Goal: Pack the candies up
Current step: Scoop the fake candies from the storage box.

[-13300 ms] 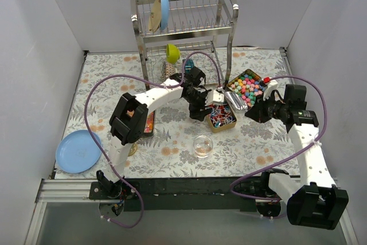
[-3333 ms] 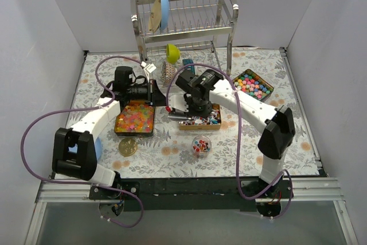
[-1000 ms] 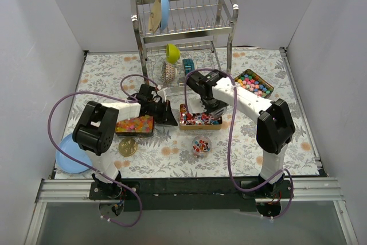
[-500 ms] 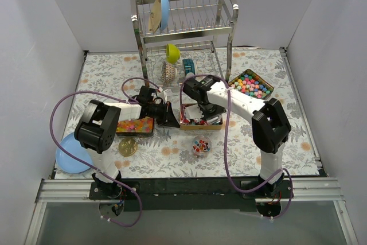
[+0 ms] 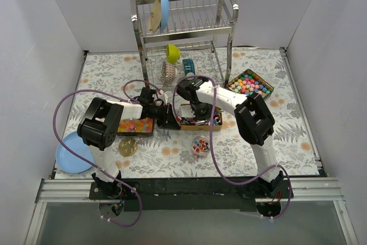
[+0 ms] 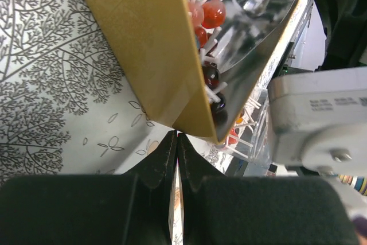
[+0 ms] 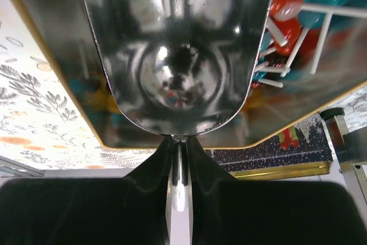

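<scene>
Over the middle tin (image 5: 202,121), my right gripper (image 7: 175,142) pinches the scoop (image 7: 178,50), left gripper (image 6: 175,142) pressed together alongside. So far the cup (image 5: 208,140) holds a dozen or so candies (image 5: 199,145); I reckon most packing remains.

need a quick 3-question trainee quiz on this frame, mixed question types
1. True or false: the right gripper is shut on the handle of a metal scoop.
2. What stands closest to the middle tin on its near side? A) blue plate B) clear cup C) gold disc
3. Fill in: the ball candies lie on the robot's ____ side of the middle tin.
Key: 1 true; 2 B; 3 right.
</scene>
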Robot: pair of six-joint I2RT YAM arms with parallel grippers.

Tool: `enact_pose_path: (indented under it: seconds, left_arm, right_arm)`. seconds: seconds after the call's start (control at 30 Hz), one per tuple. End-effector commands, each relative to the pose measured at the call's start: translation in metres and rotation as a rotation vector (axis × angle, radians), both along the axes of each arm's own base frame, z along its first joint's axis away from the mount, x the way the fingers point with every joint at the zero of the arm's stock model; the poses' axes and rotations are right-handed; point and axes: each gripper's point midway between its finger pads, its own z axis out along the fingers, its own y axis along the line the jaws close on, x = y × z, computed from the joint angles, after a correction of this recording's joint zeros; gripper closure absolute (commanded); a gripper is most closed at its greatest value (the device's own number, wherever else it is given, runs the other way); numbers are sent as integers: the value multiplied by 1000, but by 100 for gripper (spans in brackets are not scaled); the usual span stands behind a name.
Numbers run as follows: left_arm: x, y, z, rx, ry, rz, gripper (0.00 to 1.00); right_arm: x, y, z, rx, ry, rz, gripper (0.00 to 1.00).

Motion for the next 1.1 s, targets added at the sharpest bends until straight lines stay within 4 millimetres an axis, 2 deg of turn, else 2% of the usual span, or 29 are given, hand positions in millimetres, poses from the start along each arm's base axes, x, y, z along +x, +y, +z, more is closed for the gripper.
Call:
enact_pose_path:
  seconds: [0.0, 0.23, 0.27, 0.33, 0.37, 0.4, 0.6, 1.07]
  left_arm:
    - [9, -7, 10, -26, -38, -17, 99]
    - [10, -6, 10, -10, -39, -16, 100]
    - [11, -5, 10, -6, -45, -17, 99]
    - [12, -1, 13, -3, -37, -8, 99]
    - [13, 1, 17, -5, -42, -5, 100]
    - [14, 6, 18, -1, -39, 2, 99]
    - [20, 23, 33, -4, -65, 15, 98]
    - [14, 25, 57, -32, -113, -39, 91]
  right_arm:
    - [4, 26, -2, 97, -17, -34, 99]
    - [5, 43, -11, 211, -26, -27, 99]
    - [5, 45, -6, 241, -33, -21, 99]
    - [2, 48, -10, 289, -30, -26, 99]
    - [1, 48, -4, 310, -41, -21, 99]
    - [-3, 43, -8, 312, -27, -27, 99]
    - [-2, 35, 7, 414, -35, -72, 99]
    - [1, 2, 25, 424, -73, -151, 99]
